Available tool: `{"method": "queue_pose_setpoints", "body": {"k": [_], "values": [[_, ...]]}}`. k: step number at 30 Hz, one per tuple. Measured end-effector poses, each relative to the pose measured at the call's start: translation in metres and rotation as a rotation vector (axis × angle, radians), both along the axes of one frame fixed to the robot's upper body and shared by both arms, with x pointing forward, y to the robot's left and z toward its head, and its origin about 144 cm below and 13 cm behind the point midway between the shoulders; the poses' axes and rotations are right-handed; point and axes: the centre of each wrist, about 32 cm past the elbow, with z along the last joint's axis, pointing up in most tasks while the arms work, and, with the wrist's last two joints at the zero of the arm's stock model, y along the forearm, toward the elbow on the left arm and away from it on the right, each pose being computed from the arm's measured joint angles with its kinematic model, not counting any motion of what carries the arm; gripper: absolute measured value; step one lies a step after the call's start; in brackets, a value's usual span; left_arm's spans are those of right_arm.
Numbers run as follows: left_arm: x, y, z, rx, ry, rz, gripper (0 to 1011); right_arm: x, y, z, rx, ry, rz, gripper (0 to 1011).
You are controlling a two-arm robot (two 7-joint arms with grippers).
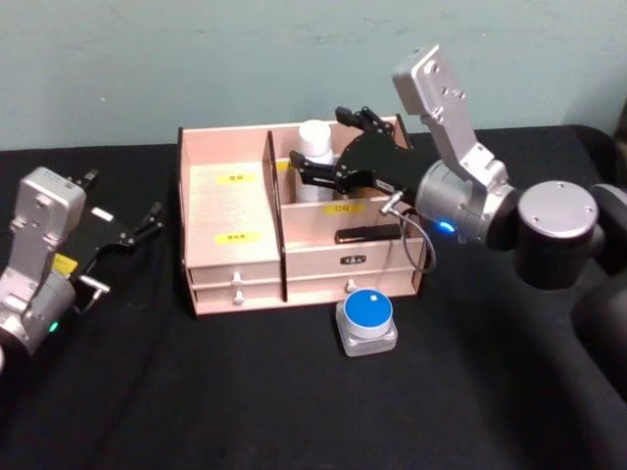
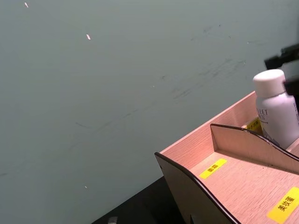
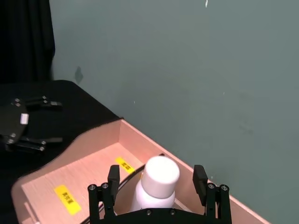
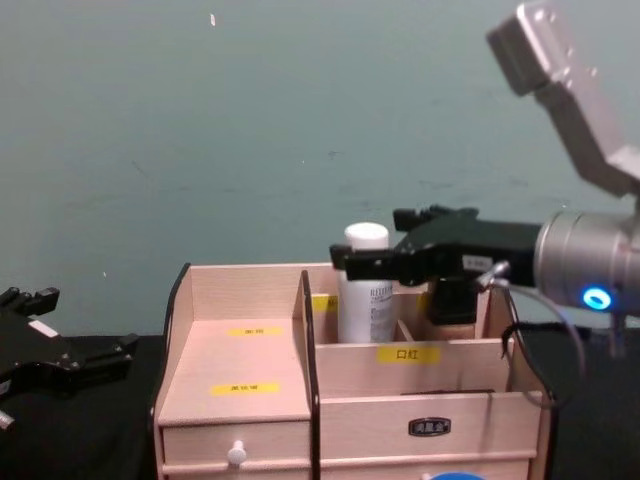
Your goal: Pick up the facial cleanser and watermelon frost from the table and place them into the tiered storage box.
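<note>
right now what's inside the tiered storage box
The facial cleanser stands upright in a rear compartment of the tiered storage box, the open right end effector straddling its cap. A front wall hides its base; what the shut drawers hold cannot be seen.

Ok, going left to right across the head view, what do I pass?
The left gripper, open → tiered storage box, left compartments → facial cleanser standing in the box, between the open fingers of the right gripper → watermelon frost on the table.
</note>
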Motion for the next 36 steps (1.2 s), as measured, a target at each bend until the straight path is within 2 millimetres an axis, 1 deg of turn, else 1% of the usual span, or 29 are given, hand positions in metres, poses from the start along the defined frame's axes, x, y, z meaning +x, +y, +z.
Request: {"method": "queue_pose_setpoints", "body": {"k": [3,4,5,7,8,10,13,14,15,16,17,20,23,28,30,36], "values": [[0.000,0.000,0.000,0.000,0.000,0.000,1010,-0.015,-0.005,0.013,0.001,-0.017,0.009,1000],[0.000,0.000,0.000,0.000,0.000,0.000,1010,-0.015,-0.005,0.013,0.001,-0.017,0.009,1000],[0.000,0.000,0.000,0.000,0.000,0.000,1010,-0.022,-0.008,0.017,0.000,-0.021,0.012,1000],[0.000,0.000,0.000,0.000,0.000,0.000,1010,-0.030,-0.010,0.021,-0.002,-0.025,0.015,1000],[0.000,0.000,0.000,0.000,0.000,0.000,1010,-0.039,-0.013,0.024,-0.003,-0.030,0.017,1000],[0.000,0.000,0.000,0.000,0.000,0.000,1009,-0.048,-0.017,0.027,-0.002,-0.034,0.019,1000],[0.000,0.000,0.000,0.000,0.000,0.000,1010,-0.072,-0.026,0.031,-0.009,-0.038,0.025,1000],[0.000,0.000,0.000,0.000,0.000,0.000,1010,-0.072,-0.026,0.031,-0.009,-0.038,0.025,1000],[0.000,0.000,0.000,0.000,0.000,0.000,1010,-0.083,-0.031,0.031,-0.016,-0.036,0.025,1000],[0.000,0.000,0.000,0.000,0.000,0.000,1010,-0.087,-0.032,0.031,-0.019,-0.035,0.024,1000],[0.000,0.000,0.000,0.000,0.000,0.000,1010,-0.096,-0.036,0.030,-0.024,-0.031,0.022,1000],[0.000,0.000,0.000,0.000,0.000,0.000,1010,-0.110,-0.042,0.027,-0.032,-0.020,0.018,1000],[0.000,0.000,0.000,0.000,0.000,0.000,1009,-0.130,-0.051,0.019,-0.049,0.011,0.009,1000],[0.000,0.000,0.000,0.000,0.000,0.000,1010,-0.146,-0.058,0.009,-0.062,0.050,0.007,1000],[0.000,0.000,0.000,0.000,0.000,0.000,1010,-0.156,-0.061,-0.002,-0.075,0.087,0.008,1000],[0.000,0.000,0.000,0.000,0.000,0.000,1010,-0.166,-0.064,-0.022,-0.091,0.165,0.004,1000]]}}
